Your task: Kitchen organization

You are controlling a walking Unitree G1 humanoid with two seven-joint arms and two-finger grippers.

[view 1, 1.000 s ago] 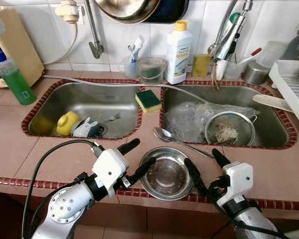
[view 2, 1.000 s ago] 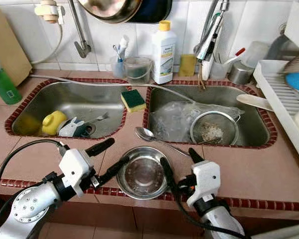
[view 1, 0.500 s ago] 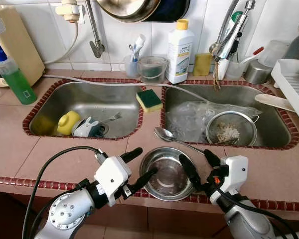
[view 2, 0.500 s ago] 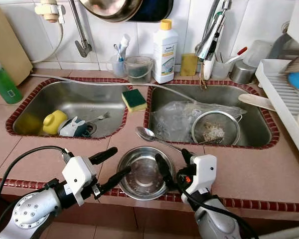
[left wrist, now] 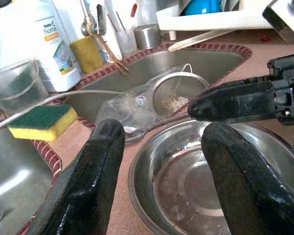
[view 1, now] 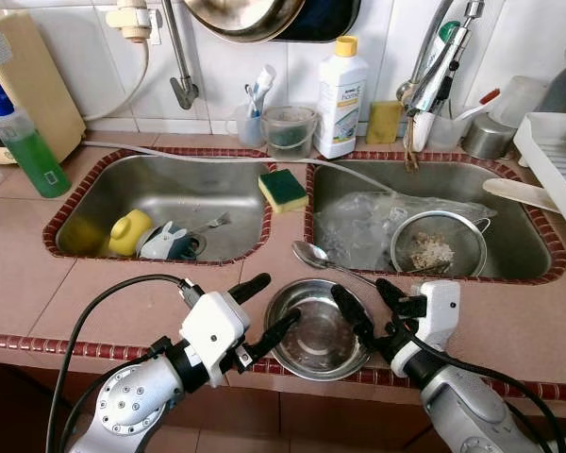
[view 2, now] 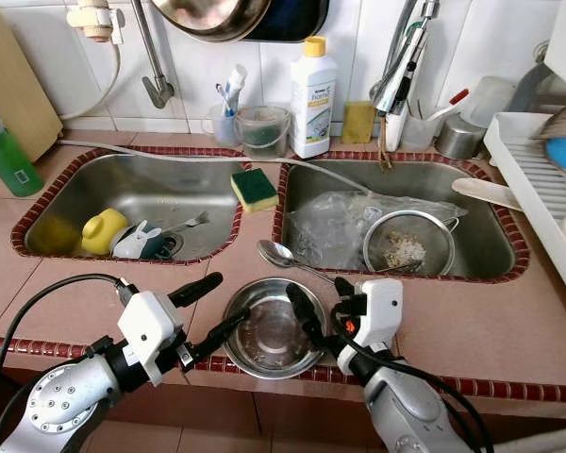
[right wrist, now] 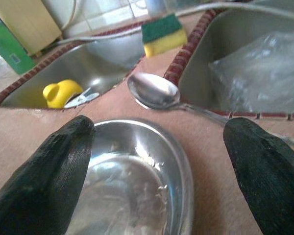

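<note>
Your steel bowl (view 1: 316, 327) sits at the front edge of the tiled tabletop (view 1: 19, 274), on the strip in front of the divider between the two sinks. Your left gripper (view 1: 269, 304) has its jaws spread apart at the bowl's left rim, one finger over the rim and the other off to the side, holding nothing. Your right gripper (view 1: 370, 300) is at the bowl's right rim with jaws wide open, one finger over the bowl and the other outside it, gripping nothing. A spoon (view 1: 313, 255) lies just behind the bowl, its handle running toward the right sink. A green-and-yellow sponge (view 1: 282, 190) rests on the divider. The right sink holds a mesh strainer (view 1: 437, 247) and clear plastic (view 1: 358, 225); the left sink holds a yellow cup (view 1: 128, 232).
</note>
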